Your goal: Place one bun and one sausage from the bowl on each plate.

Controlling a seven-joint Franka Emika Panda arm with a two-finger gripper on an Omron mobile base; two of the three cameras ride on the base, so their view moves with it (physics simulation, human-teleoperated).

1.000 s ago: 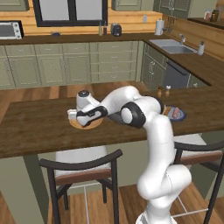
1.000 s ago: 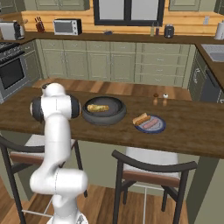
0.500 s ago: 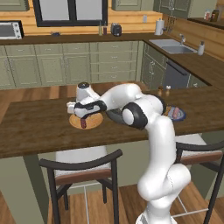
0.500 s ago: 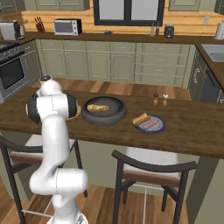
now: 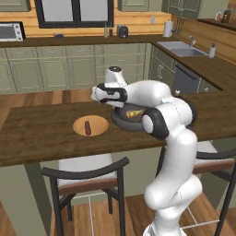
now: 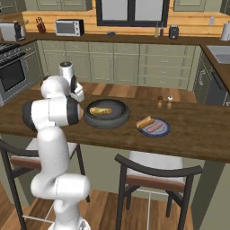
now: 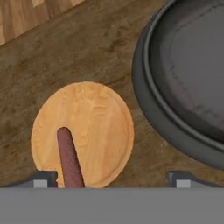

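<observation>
The tan plate (image 5: 98,123) lies on the wooden counter with a dark red-brown sausage (image 5: 87,128) on it. My gripper (image 5: 95,95) hangs open above the plate's right side, holding nothing. In the hand view the sausage (image 7: 69,158) lies on the left part of the plate (image 7: 96,127), and the gripper (image 7: 113,179) has its fingertips (image 7: 43,178) wide apart. Right of the plate sits the dark bowl (image 5: 121,124) with a bun (image 5: 134,113) inside. The bluish plate (image 6: 164,130) carries a bun (image 6: 144,122) and a pale sausage (image 6: 153,128).
The bowl's thick rim (image 7: 162,118) lies close to the tan plate's right edge. Two small shakers (image 6: 164,102) stand behind the bluish plate. Stools (image 6: 155,173) stand along the counter's near side.
The gripper has opened and let go of the dark sausage, which now lies on the tan plate. The hand has risen off the plate and moved slightly right.
</observation>
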